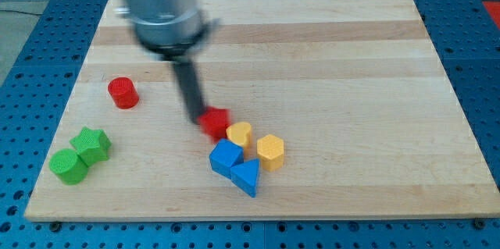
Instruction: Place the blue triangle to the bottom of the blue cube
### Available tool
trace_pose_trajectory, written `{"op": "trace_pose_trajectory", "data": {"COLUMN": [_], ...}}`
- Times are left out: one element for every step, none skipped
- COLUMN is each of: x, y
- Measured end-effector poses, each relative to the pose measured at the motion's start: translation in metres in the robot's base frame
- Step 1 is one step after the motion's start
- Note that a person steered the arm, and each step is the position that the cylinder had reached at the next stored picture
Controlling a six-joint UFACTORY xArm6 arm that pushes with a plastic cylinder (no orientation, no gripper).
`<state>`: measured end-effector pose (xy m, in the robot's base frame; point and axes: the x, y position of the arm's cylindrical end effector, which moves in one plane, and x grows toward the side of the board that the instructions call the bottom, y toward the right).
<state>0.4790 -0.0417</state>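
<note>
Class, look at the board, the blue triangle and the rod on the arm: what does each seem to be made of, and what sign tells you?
Board: pale wood, matt; grain streaks and plank seams show.
Blue triangle: probably plastic, though painted wood is possible; even, saturated colour, smooth faces.
Rod ending in my tip, beside the red block: dark, matt; material unclear, blurred.

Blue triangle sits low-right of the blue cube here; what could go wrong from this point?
1. My tip is against the blurred red block, not the blue triangle; pushing on could drive that block into the cluster.
2. The blue cube, the yellow blocks and the triangle are packed tightly, so nudging one probably shifts the others.
3. The triangle lies near the board's bottom edge.
</note>
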Motion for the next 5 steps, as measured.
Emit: {"op": "trace_pose_trajectory", "data": {"x": [-0.001, 0.004, 0.064, 0.091, 0.138], "y": [0.025, -0.010, -0.039, -0.095, -0.066]}}
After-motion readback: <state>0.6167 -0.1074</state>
